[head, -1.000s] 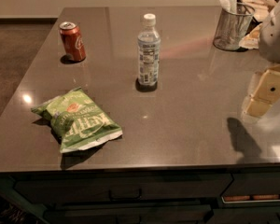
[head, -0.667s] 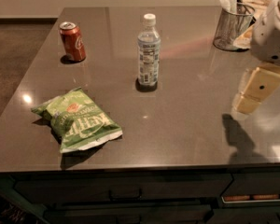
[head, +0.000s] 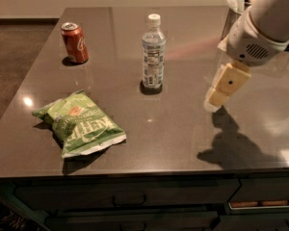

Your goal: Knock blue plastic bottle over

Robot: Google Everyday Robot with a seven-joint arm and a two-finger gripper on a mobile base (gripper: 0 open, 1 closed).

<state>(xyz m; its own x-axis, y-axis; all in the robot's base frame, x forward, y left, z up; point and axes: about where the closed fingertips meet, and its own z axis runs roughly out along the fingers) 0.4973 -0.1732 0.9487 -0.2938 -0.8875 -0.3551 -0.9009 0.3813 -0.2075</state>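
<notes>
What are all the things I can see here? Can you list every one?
bottle: one, clear bluish with a white cap, standing upright in the middle of the table
can: one, red, standing at the far left
chip bag: one, green, lying near the front left
cup: one, shiny metal, far right corner, partly behind the arm
table: one, dark grey, under it all
drawers: a few, dark, below the table's front edge
arm: one, white, coming in from the upper right
hand: one, cream yellow, to the right of the bottle, not touching it
</notes>
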